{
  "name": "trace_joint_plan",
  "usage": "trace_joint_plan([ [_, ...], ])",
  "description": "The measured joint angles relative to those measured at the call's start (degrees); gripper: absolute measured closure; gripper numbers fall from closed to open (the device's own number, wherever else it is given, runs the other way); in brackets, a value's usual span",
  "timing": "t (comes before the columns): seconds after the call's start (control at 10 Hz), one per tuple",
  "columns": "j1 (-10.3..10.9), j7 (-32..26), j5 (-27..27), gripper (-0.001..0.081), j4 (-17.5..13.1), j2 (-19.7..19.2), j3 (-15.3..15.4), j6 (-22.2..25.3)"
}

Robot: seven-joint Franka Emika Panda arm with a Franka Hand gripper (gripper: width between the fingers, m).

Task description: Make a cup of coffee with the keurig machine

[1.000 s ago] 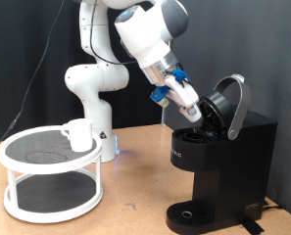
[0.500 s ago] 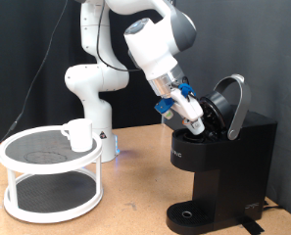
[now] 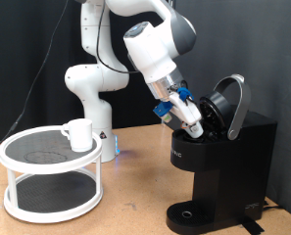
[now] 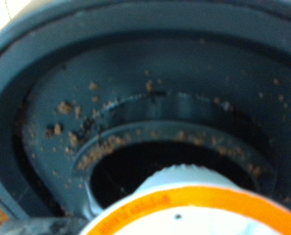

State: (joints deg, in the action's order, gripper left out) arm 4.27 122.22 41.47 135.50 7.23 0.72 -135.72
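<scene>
The black keurig machine [image 3: 228, 166] stands at the exterior view's right with its domed lid [image 3: 229, 104] swung up. My gripper [image 3: 196, 126] is angled down at the open pod chamber, right at its rim. The wrist view looks into the chamber [image 4: 135, 127], a dark round well dusted with brown coffee grounds. A white pod with an orange top [image 4: 179, 211] fills that view's edge, very close to the camera and in front of the well. One of my fingertips shows there at the bottom left, against the pod. The white cup [image 3: 78, 134] sits on a round rack at the exterior view's left, far from the gripper.
The white two-tier wire rack [image 3: 27, 181] stands on the wooden table at the exterior view's left. The robot's base [image 3: 94, 93] rises behind it. The machine's drip tray [image 3: 189, 213] has nothing on it. A black curtain forms the background.
The gripper has moved down, from just above the machine to the rim of the open chamber. The cup and lid have not moved.
</scene>
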Motion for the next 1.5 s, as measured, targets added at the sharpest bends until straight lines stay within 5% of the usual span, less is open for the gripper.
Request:
trace_joint_plan([
  [0.6,-0.17,-0.03,-0.48,0.0437,0.2,-0.72,-0.07,-0.78],
  [0.7,-0.17,-0.03,-0.48,0.0212,0.2,-1.05,-0.07,-0.88],
  [1.0,-0.17,-1.85,1.99,0.0101,0.15,-1.02,-0.23,-0.95],
  [1.5,-2.01,-4.88,4.11,0.0072,-1.26,3.27,-4.07,11.44],
])
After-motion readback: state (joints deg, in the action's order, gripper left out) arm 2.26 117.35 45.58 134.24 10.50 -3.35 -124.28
